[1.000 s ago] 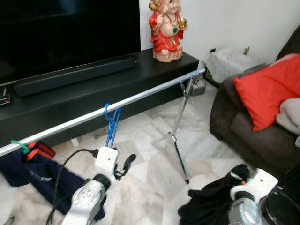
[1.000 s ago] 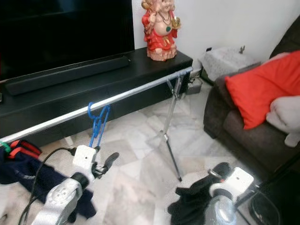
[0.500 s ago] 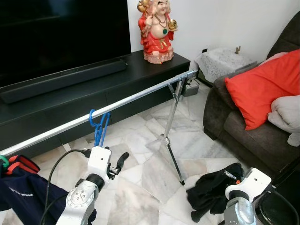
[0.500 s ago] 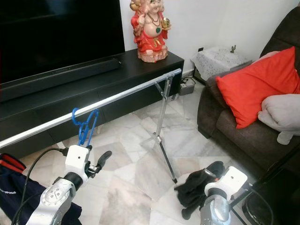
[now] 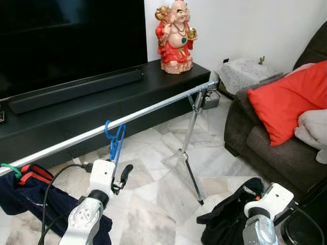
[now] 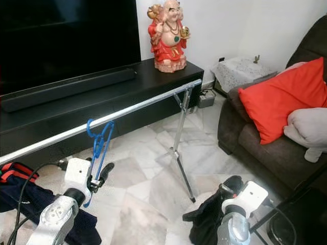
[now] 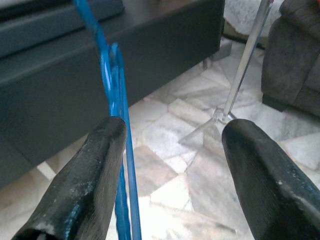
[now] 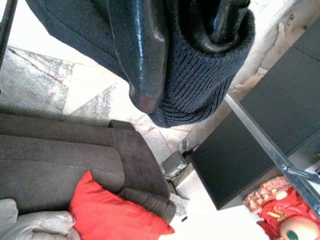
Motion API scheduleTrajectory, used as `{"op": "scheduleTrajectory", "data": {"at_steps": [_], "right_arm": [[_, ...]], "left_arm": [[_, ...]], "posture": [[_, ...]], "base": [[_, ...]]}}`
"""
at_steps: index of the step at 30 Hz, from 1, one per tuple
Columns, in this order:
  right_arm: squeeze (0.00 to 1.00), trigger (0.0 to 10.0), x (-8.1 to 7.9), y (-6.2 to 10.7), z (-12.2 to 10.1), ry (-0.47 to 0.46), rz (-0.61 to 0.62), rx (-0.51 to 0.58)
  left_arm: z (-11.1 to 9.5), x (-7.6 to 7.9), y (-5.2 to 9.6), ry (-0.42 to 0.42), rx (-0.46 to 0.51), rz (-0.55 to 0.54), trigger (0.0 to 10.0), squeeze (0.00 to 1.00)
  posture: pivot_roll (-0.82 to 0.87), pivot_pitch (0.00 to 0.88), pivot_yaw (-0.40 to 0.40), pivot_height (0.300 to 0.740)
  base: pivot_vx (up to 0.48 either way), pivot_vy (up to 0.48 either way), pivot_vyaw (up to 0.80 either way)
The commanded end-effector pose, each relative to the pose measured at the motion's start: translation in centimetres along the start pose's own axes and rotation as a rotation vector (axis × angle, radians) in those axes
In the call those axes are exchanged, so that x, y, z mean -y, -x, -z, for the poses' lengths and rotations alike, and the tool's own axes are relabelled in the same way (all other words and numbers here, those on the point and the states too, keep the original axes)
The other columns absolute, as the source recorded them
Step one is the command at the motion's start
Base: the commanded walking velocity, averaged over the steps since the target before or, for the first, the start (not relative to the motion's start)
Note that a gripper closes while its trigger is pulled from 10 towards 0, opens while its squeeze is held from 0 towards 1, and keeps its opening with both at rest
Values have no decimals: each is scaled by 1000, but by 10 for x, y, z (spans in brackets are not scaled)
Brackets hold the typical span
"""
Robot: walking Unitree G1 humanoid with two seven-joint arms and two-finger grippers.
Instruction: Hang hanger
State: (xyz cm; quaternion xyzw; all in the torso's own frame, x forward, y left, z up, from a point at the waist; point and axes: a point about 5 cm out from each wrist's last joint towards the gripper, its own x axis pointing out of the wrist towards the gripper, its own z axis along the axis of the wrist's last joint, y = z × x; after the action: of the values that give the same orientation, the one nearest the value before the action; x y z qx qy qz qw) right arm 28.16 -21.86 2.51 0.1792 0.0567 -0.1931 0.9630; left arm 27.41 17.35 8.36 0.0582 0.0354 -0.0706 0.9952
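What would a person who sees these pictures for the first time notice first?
Probably the bright red laughing statue on the black TV cabinet, and the red cushion on the dark sofa to the right. Next comes the long silver rail crossing the room, with a blue hanger hooked on it just above the open left tool. The right tool grips a dark knitted garment.

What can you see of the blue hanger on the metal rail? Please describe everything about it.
The blue hanger looks like thin bright plastic. Its hook sits over the silver rail, and its body hangs straight down, seen almost edge-on, so its full shape cannot be told. The left end effector is open just below the rail; the hanger runs beside one finger, apparently not clamped. It hangs in front of the black TV bench, above the marble floor.
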Motion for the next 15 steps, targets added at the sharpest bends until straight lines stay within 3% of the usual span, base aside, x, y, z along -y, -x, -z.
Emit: {"op": "scheduleTrajectory", "data": {"at_steps": [1,3,10,15], "right_arm": [[0,10000,-1,0,-1,15,-13,12],[0,10000,-1,1,-1,16,-13,11],[0,10000,2,1,0,24,-15,10],[0,10000,0,2,1,28,-17,3]], "left_arm": [[-4,-4,4,-11,14,-10,10000,0],[-4,-5,7,-11,17,-12,10000,0],[-1,-39,33,-50,19,-114,10000,0],[-2,-37,38,-49,14,-76,10000,0]], "posture": [[38,11,7,740],[35,9,10,740],[45,5,8,740],[52,4,8,740]], "base": [[0,0,0],[0,0,0],[240,0,0],[192,0,0]]}}
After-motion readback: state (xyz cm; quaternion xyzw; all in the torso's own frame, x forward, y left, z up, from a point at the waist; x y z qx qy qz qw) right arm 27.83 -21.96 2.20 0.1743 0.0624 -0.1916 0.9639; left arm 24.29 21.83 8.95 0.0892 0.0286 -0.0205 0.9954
